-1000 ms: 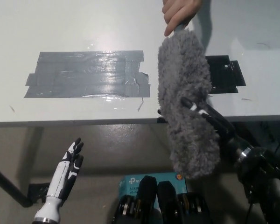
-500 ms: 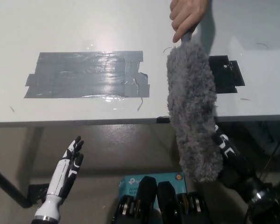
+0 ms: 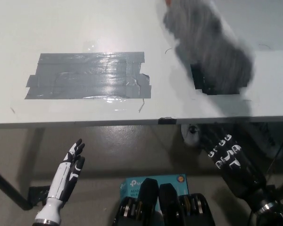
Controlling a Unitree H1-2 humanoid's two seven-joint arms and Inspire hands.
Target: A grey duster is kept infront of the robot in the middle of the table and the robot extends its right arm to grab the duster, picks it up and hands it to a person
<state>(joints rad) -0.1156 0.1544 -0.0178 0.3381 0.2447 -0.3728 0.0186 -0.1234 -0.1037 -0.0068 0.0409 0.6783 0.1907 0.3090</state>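
The grey duster (image 3: 208, 47) is a motion-blurred fluffy shape over the table's far right, above the white table (image 3: 85, 28). A sliver of a person's hand (image 3: 168, 2) shows at its top end, at the picture's upper edge. My black right hand (image 3: 222, 151) is on my side of the table's front edge at the lower right, apart from the duster and holding nothing. My white left hand (image 3: 70, 165) rests at the lower left, open, on my side of the table.
A patch of grey tape (image 3: 89, 75) covers the table's middle left. A black tape patch (image 3: 217, 82) lies partly under the blurred duster. A teal box (image 3: 153, 181) sits on the floor at the bottom middle.
The duster has swung up and away over the table in the person's hold. My right hand has moved down and away from it. The left hand has not moved.
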